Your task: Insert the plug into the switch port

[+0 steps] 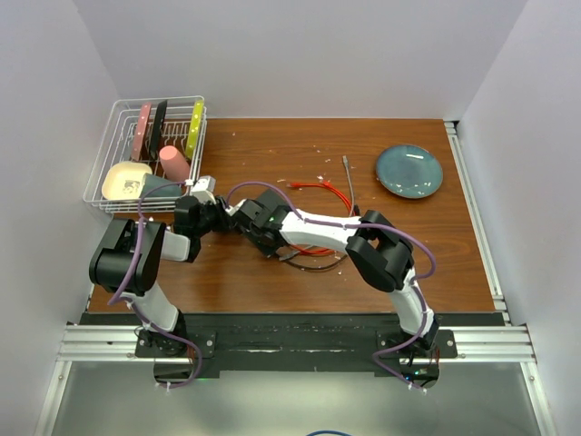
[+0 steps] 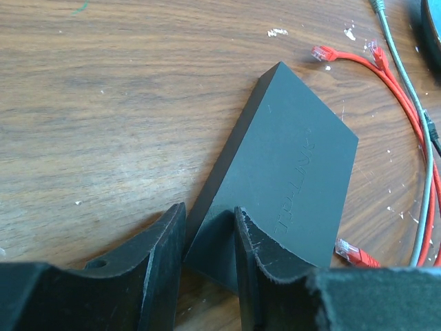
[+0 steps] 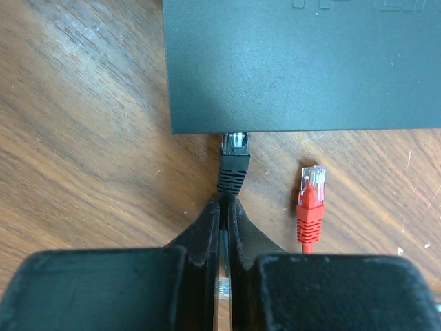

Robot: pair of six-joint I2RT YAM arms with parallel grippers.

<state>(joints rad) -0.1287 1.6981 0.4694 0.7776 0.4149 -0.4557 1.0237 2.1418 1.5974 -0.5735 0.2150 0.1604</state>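
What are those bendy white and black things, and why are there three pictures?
They are two robot arms on a wooden table. One picture looks down from above; the other two come from little cameras on each arm's wrist. The left gripper pinches a corner of a flat black box to keep it steady. The right gripper squeezes a black plug and points it at the box's edge. Loose red cables, a blue plate and a dish rack also sit on the table.
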